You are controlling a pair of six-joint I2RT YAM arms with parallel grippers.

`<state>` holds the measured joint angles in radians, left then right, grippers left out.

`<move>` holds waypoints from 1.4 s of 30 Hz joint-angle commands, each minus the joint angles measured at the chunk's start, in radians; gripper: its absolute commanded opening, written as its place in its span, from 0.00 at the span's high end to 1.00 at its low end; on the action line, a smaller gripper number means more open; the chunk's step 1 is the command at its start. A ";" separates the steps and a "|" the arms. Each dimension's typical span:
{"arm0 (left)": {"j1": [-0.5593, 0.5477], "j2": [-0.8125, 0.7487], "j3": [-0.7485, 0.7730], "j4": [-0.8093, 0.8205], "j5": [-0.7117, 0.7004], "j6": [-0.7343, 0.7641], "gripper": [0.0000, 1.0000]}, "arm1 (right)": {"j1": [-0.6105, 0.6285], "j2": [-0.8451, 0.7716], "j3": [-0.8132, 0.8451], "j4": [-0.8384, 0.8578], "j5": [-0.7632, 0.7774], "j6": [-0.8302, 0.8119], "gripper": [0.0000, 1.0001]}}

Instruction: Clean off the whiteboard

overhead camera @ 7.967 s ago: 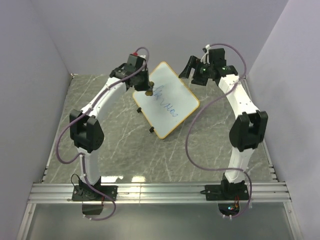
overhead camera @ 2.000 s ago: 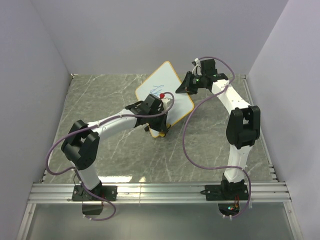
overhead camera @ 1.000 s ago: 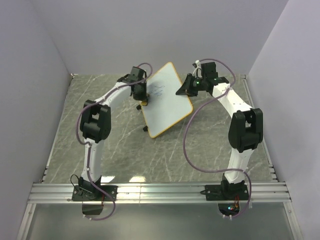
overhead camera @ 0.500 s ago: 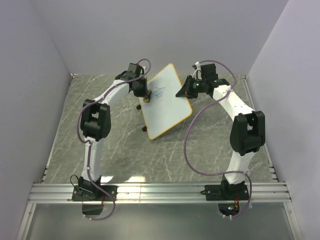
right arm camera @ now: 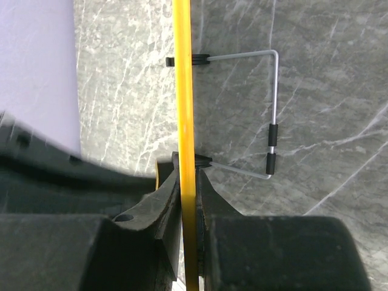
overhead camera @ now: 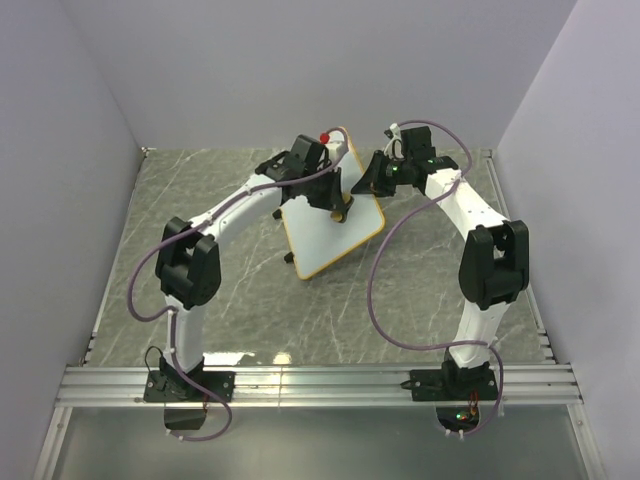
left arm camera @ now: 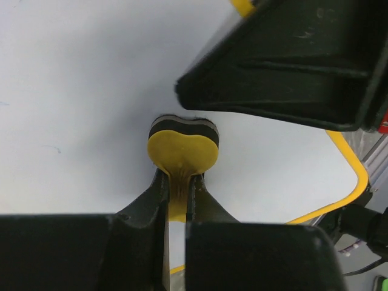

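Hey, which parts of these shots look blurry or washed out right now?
Top external: evenly lit and sharp, no hard shadows. Left wrist: the whiteboard is nearly washed-out white, the eraser reads clearly, the left gripper up close is dark and soft. Right wrist: the wire stand is crisp, the left gripper is blurred.

- My right gripper (right arm camera: 188, 174) is pinching the whiteboard (right arm camera: 184, 91) on its yellow edge, one finger on each side.
- Right of that edge, the wire stand (right arm camera: 274, 109) juts out over the marble table (right arm camera: 121, 79).
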<state>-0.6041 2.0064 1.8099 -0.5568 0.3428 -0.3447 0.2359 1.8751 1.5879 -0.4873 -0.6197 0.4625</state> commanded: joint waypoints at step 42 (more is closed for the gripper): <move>0.108 0.356 0.503 -0.147 -0.206 -0.045 1.00 | 0.100 0.062 -0.022 -0.177 -0.018 -0.077 1.00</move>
<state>-0.5529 2.2745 2.2852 -0.7074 0.1917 -0.3519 0.2363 1.8969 1.6173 -0.5278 -0.6312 0.4561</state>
